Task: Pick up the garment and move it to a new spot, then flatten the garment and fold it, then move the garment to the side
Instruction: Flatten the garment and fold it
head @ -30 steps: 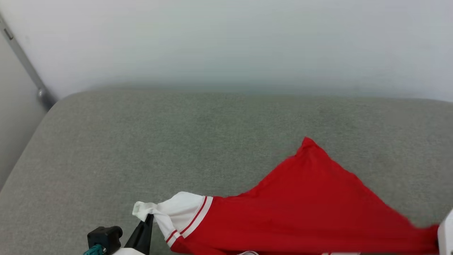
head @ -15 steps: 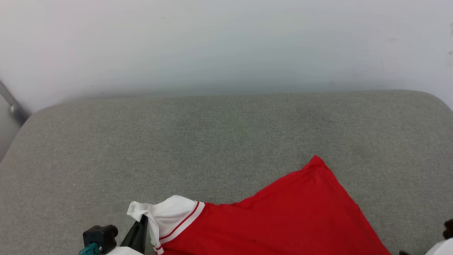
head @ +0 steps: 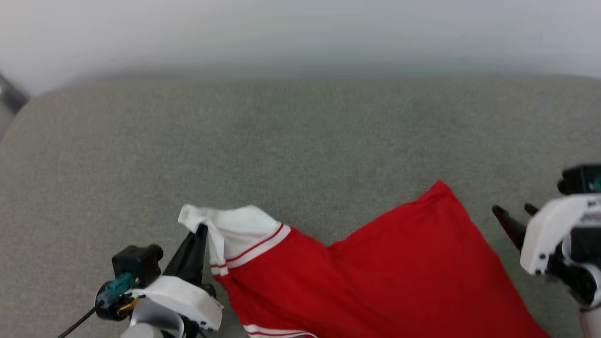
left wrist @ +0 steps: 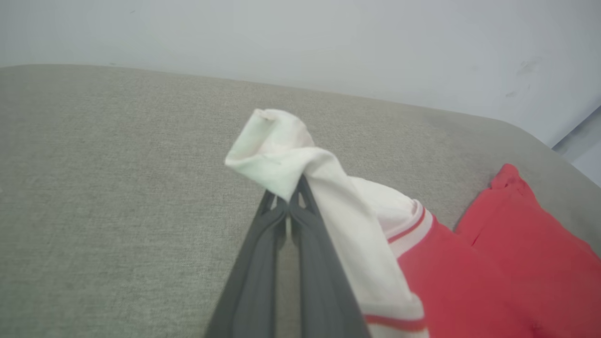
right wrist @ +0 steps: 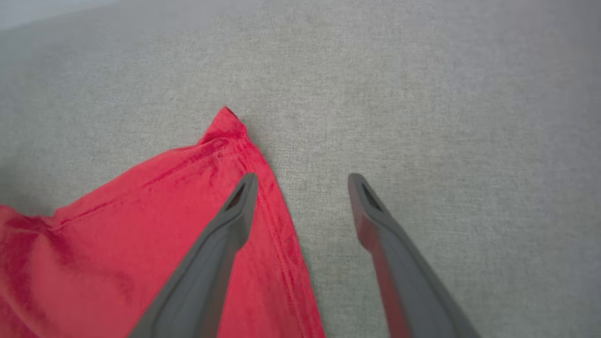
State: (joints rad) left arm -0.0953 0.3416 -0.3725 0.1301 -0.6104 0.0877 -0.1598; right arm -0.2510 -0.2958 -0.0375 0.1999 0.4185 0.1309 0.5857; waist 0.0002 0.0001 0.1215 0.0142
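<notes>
A grey upholstered cushion (head: 300,141) with a fine woven texture spread wide and flat, and its far edge was softly rounded. Behind that far edge rose a plain pale wall (head: 300,28), and the two met in a hazy, shadowed line. Just off the cushion's far left corner, a dull grey metal bar (head: 8,96) slanted against the wall. In the left wrist view, a few faint dark smudges (left wrist: 528,65) marked the wall above a rounded corner of the cushion. Beyond that corner lay a paler strip (left wrist: 582,141), too blurred to identify.
</notes>
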